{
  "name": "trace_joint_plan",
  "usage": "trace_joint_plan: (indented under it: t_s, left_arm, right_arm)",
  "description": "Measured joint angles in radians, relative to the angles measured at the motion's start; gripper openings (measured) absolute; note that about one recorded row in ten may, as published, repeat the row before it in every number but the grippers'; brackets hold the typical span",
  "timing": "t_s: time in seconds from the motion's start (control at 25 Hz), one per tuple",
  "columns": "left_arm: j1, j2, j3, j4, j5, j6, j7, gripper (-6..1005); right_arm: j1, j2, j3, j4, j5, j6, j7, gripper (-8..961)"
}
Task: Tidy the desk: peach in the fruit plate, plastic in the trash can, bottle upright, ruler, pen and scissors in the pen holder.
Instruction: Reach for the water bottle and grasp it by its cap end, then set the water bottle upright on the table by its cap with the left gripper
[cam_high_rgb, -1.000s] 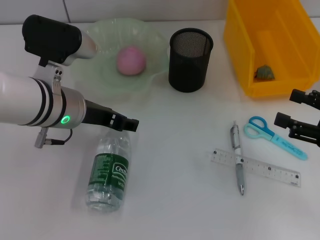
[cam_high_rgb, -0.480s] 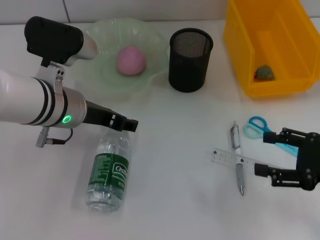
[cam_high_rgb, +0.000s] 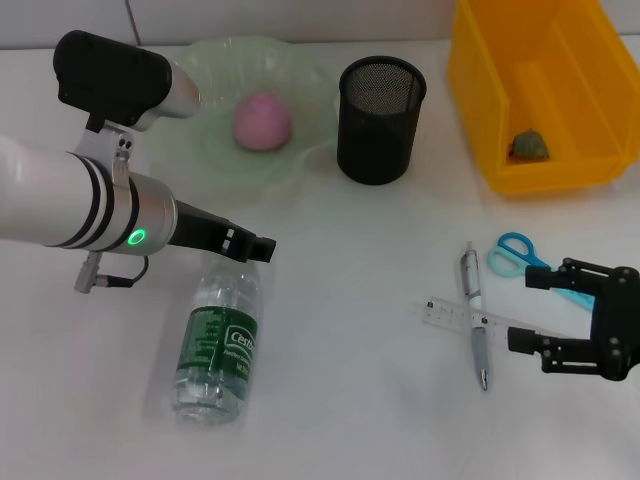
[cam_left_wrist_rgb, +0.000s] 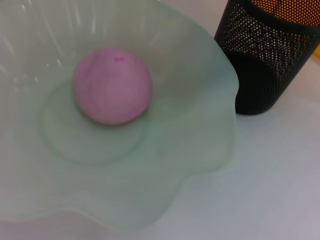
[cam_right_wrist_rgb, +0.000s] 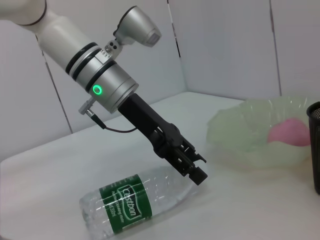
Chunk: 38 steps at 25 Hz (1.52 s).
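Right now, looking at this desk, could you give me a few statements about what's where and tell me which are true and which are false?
1. The peach sits in the green plate. True.
2. The water bottle stands upright. False: it lies on its side on the table.
3. The pen lies across the clear ruler. True.
4. The scissors are inside the black mesh cup. False: they lie on the table near the right hand.
5. The yellow bin is empty. False: a small crumpled thing lies in it.
6. The left hand is over the bottle's neck end. True.
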Motion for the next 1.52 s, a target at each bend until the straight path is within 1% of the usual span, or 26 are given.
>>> trace_joint_plan:
  t_s: [0.04, 0.24, 0.6, 0.76, 1.0, 1.12, 1.28, 1.36, 1.44, 1.52]
  left_arm:
    - [-0.004, 0.0, 0.001, -0.005, 0.0, 0.003, 0.0, 791]
    - [-0.015, -0.001, 0.002, -0.019, 0.013, 0.015, 0.0, 646]
    - [-0.014, 0.0, -0.001, 0.003, 0.011, 0.039, 0.0, 645]
    - [-0.026, 0.002, -0.002, 0.001, 0.009, 0.064, 0.009, 638]
    - [-0.039, 0.003, 0.007, 0.003, 0.013, 0.082, 0.031, 486]
    - [-0.049, 0.003, 0.008, -0.005, 0.013, 0.09, 0.039, 480]
    - [-0.043, 0.003, 0.013, 0.024, 0.014, 0.094, 0.055, 473]
    - [-0.023, 0.003, 0.018, 0.085, 0.008, 0.1, 0.097, 472]
    - [-0.017, 0.003, 0.018, 0.102, 0.005, 0.102, 0.112, 471]
    - [-0.002, 0.003, 0.013, 0.146, 0.0, 0.11, 0.15, 470]
  right_arm:
    - [0.0, 0.0, 0.001, 0.0, 0.0, 0.0, 0.001, 842]
    - [0.0, 0.0, 0.002, 0.0, -0.001, 0.0, 0.003, 842]
    - [0.005, -0.001, 0.003, 0.022, -0.001, 0.002, 0.009, 842]
    - [0.005, -0.002, 0.003, 0.022, -0.001, 0.007, 0.014, 842]
    - [0.005, -0.002, 0.003, 0.023, -0.001, 0.011, 0.015, 842]
    - [0.005, -0.002, 0.003, 0.023, -0.001, 0.013, 0.016, 842]
    - [0.003, -0.002, 0.003, 0.023, -0.002, 0.014, 0.017, 842]
    - [0.002, -0.002, 0.003, 0.023, -0.002, 0.014, 0.018, 842]
    - [0.002, -0.002, 0.005, 0.023, -0.002, 0.014, 0.02, 842]
    - [0.002, -0.002, 0.006, 0.022, -0.002, 0.014, 0.027, 842]
